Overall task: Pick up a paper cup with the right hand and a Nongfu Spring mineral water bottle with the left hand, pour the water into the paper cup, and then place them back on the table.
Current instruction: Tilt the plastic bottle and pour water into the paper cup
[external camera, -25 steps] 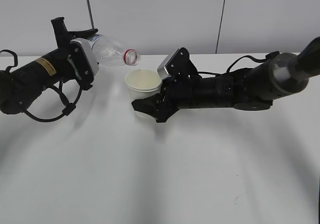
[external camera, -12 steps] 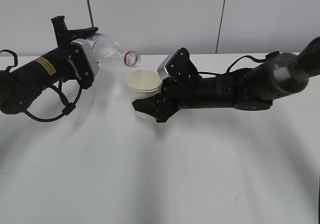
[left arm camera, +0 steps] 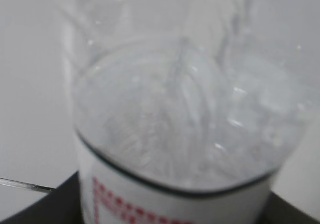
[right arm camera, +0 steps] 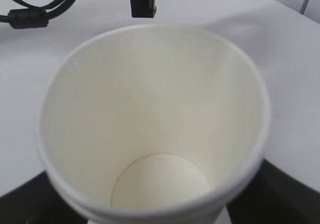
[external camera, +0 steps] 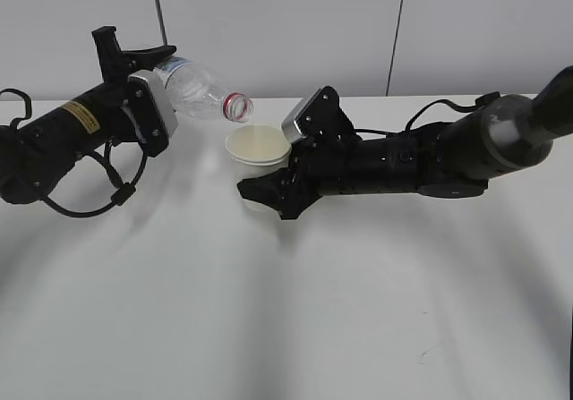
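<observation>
**Bottle tipped over the cup, both held above the white worktop**

The small cream-white tapered paper cup [external camera: 257,154] with a rolled rim sits upright near the middle of the scene, gripped low on its wall by the fingers of the right hand [external camera: 269,191], a black cylindrical arm with a silver-grey block near its wrist. From the right wrist view the cup's inside [right arm camera: 155,129] looks dry and pale down to its round base.

Just up and to the left of the cup, the clear plastic Nongfu Spring mineral water bottle [external camera: 201,91] lies tilted, its red-ringed open mouth pointing down and right, close above the cup's far-left rim but apart from it. The left hand [external camera: 148,78], a black arm with a yellow sticker and loose black cables, has its fingers closed around the bottle's body. The left wrist view shows the bottle's clear ribbed shoulder [left arm camera: 190,114] and the top edge of its red-and-white label.

The plain white worktop [external camera: 286,310] carries soft shadows and a small dark scuff at lower right. Behind it stands a pale grey panelled wall [external camera: 277,24] with dark vertical seams.
</observation>
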You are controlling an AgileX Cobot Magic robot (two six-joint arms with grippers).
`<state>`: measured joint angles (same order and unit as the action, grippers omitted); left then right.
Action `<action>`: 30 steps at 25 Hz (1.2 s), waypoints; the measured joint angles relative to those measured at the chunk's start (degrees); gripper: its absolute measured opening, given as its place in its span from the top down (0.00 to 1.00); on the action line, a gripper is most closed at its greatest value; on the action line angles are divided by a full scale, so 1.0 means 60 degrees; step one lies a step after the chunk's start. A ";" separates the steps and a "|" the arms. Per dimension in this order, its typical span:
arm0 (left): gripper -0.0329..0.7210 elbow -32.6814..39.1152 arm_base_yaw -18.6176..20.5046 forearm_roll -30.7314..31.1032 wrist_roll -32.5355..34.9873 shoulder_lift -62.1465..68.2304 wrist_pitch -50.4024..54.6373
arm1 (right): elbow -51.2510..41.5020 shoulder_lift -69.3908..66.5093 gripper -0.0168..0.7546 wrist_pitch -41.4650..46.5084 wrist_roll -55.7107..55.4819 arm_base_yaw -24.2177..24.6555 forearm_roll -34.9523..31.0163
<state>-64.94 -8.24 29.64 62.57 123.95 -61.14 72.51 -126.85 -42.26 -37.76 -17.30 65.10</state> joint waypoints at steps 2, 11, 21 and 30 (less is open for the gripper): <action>0.46 0.0000 0.0000 0.0005 0.0026 0.0000 -0.0012 | 0.0000 0.0000 0.30 0.0000 0.0000 0.0000 0.0018; 0.46 0.0000 0.0000 -0.0027 0.0241 0.0000 -0.0042 | 0.0000 -0.0018 0.30 -0.0140 0.0000 0.0000 0.0384; 0.46 0.0000 0.0000 -0.0046 0.0484 0.0000 -0.0049 | 0.0000 -0.0029 0.30 -0.0202 0.0000 0.0000 0.0422; 0.46 0.0000 0.0000 -0.0046 0.0845 0.0000 -0.0049 | 0.0000 -0.0127 0.30 -0.0217 0.0000 0.0000 0.0565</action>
<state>-64.94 -8.24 29.36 67.64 123.95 -61.43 72.51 -127.61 -43.57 -37.76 -17.30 68.49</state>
